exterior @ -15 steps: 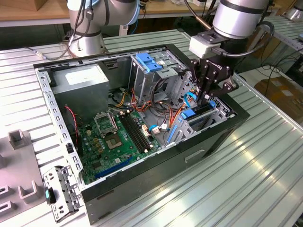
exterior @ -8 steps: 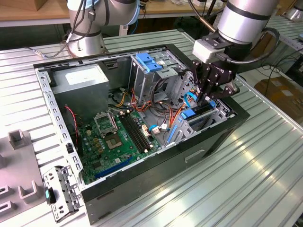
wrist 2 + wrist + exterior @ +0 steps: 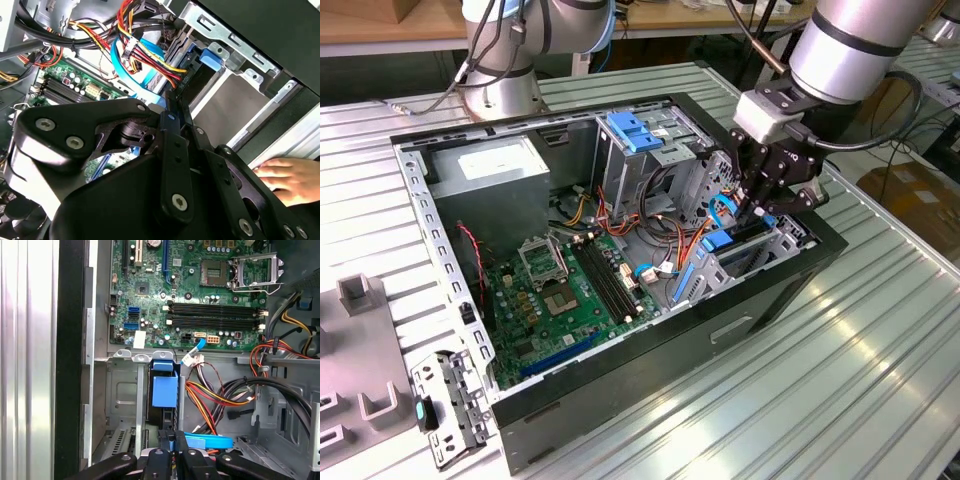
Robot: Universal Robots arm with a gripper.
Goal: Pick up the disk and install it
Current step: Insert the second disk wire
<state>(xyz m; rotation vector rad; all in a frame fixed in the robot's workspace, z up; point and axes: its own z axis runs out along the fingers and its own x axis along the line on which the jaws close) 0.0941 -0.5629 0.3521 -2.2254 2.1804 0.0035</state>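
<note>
The gripper hangs over the drive bay at the front corner of the open computer case, toward the exterior view's right; its black fingers are drawn nearly together on the edge of the disk, which stands on edge in the bay slot, its blue rail uppermost; no lettering on it can be read; beside it lie a flat blue cable and red, yellow and orange wires; further in sits the green motherboard; in the second wrist view a person's hand rests outside the case wall; the grey power supply carries a white sticker, print illegible.
</note>
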